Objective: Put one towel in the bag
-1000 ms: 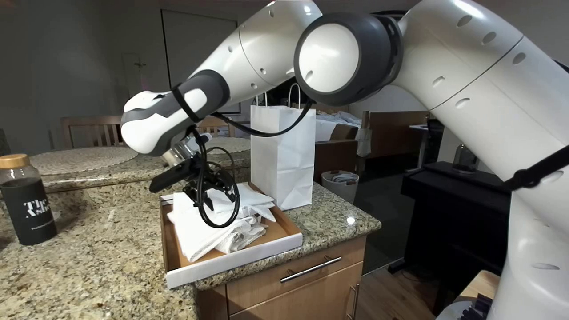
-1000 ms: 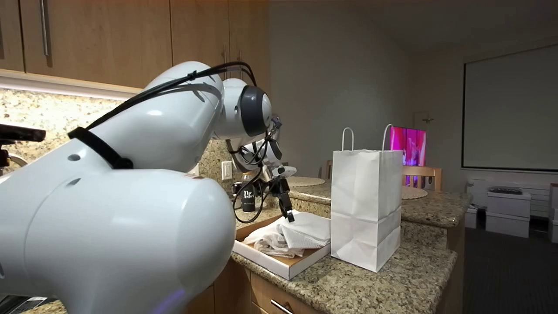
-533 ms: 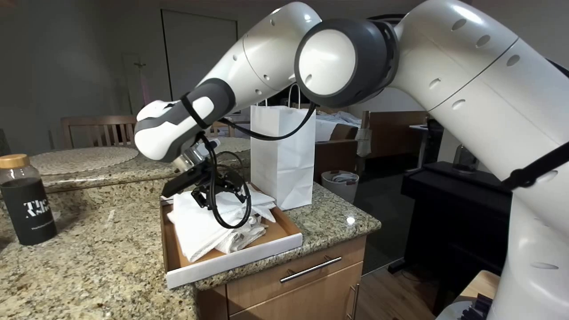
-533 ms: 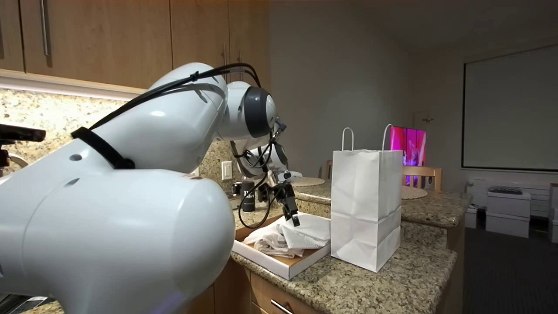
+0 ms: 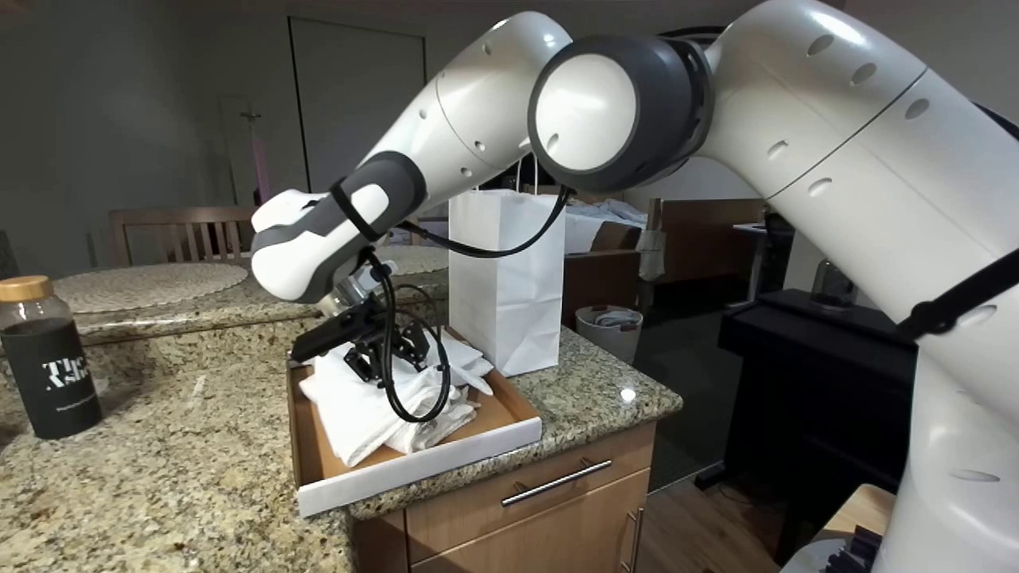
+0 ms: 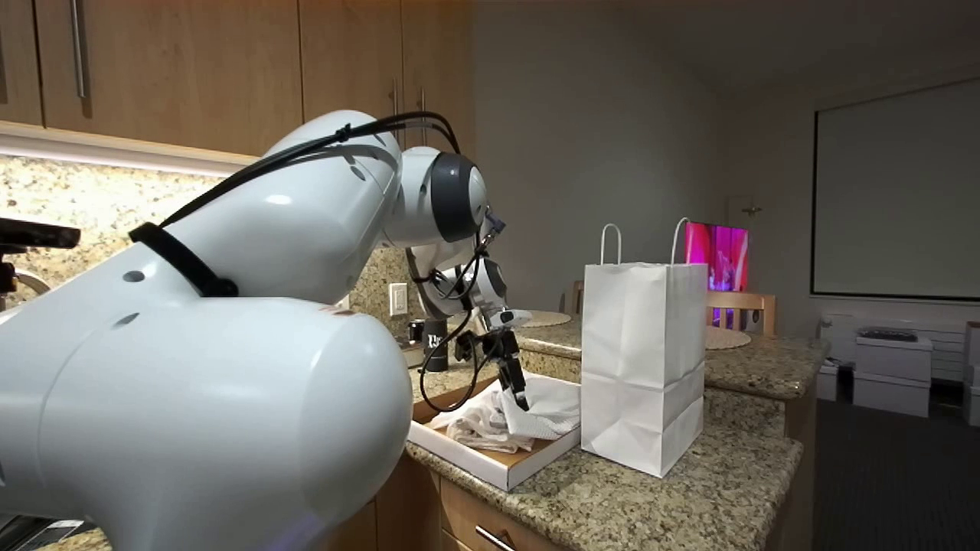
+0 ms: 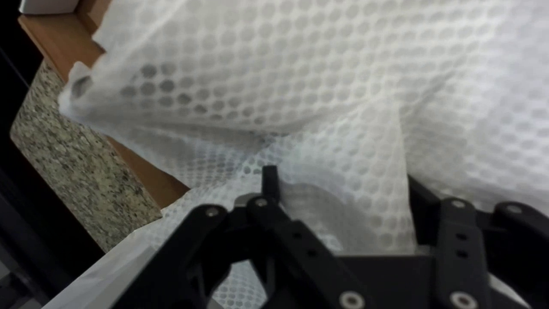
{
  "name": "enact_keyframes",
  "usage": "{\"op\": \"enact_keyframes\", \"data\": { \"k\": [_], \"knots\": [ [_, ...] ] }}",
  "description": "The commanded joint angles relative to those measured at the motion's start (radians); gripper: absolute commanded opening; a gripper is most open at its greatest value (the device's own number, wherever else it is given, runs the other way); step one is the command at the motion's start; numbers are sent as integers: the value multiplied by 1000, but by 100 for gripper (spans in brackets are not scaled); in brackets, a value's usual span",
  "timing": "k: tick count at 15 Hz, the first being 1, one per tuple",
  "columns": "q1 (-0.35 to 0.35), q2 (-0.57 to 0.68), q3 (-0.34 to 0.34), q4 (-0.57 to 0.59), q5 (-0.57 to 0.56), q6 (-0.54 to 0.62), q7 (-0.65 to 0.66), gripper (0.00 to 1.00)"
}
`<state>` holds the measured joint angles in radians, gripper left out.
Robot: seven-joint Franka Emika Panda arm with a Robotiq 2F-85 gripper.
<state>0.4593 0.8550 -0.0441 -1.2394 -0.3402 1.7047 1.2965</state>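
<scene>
Several white towels lie piled in a shallow tray [image 5: 422,471], which also shows in an exterior view [image 6: 540,461]. The top towel [image 6: 553,398] has a dimpled weave and fills most of the wrist view [image 7: 300,64]. My gripper [image 7: 345,184] points down into the top towel; it also shows in both exterior views [image 5: 388,362] [image 6: 519,398]. The fingers stand apart, with a raised fold of towel between them. The fold partly hides one finger. The white paper bag [image 5: 507,278] stands upright beside the tray, handles up; it also shows in an exterior view [image 6: 641,360].
A dark bottle with a wooden lid [image 5: 49,358] stands on the granite counter [image 5: 199,477]. A raised ledge with round woven mats [image 5: 151,285] runs behind the tray. The counter's edge lies just beyond the bag. Black cables hang in a loop beside the gripper.
My gripper has moved toward the bag and down into the towel pile. The top towel, smooth before, is now rumpled and pushed up around the fingers. The bag and tray have not moved.
</scene>
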Motion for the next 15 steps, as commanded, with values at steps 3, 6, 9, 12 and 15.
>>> {"op": "enact_keyframes", "data": {
  "k": [3,6,9,12,15],
  "knots": [
    [-16,-86,10,-109,21,79,16,20],
    [-42,-130,39,-155,80,127,41,2],
    [-66,-190,65,-232,164,223,62,0],
    [-105,-256,101,-305,273,298,34,1],
    [-124,-338,117,-398,357,433,56,1]
  ]
}}
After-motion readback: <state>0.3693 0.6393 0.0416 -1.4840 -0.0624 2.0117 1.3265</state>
